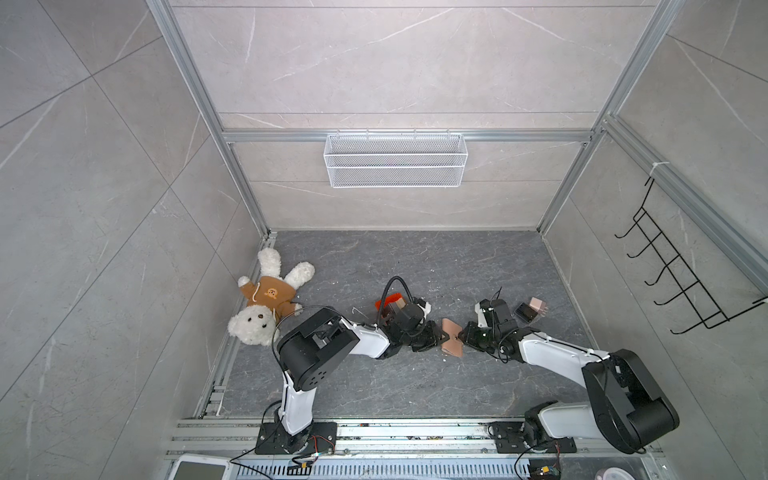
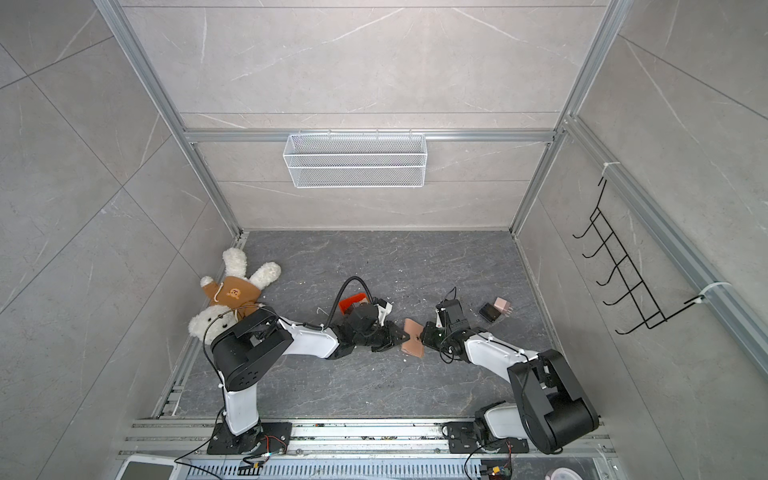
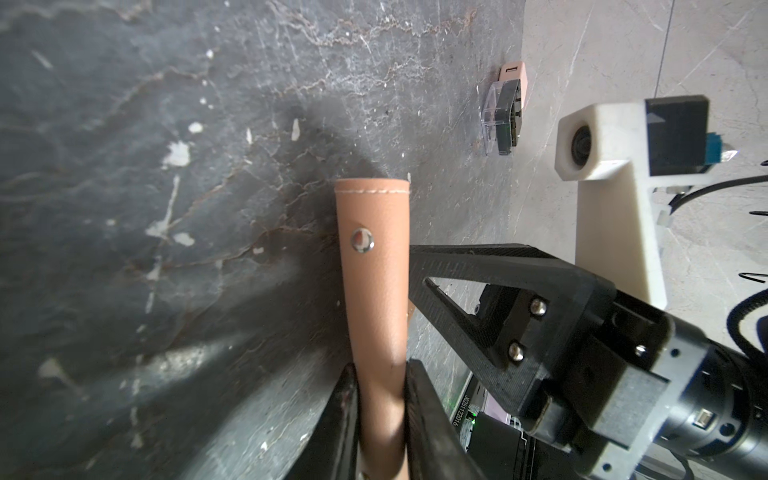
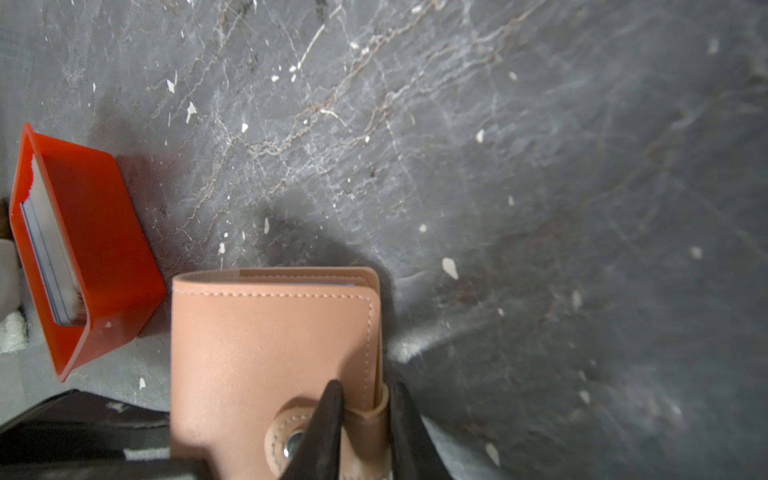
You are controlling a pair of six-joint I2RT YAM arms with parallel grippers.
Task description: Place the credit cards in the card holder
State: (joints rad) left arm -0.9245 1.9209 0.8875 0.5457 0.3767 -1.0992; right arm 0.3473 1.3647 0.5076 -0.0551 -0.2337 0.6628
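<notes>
Tan leather-look card holder (image 1: 451, 343) is in the middle of the desk (image 1: 415, 257), closed and caught between the two arms in both top views. The left fingers (image 3: 415, 382) have closed onto its spine, one pressing each face, a little way from the rivet (image 3: 362, 241). The right fingers (image 4: 332, 407) come in from the opposite edge and pinch the strap of the snap tab (image 4: 291, 440), nearly together with only the strap between them. I cannot tell whether the holder touches the desk or hangs just above it.

An orange-red tray (image 4: 104, 249) stands near the holder, behind the left wrist in a top view (image 1: 384, 301). Pale cards (image 4: 50, 249) stand on edge inside it, packed against one wall.

A black-and-pink block pair (image 1: 532, 309) lies beyond the right arm, well apart from the holder. A teddy (image 1: 262, 299) lies at the desk's left edge.
</notes>
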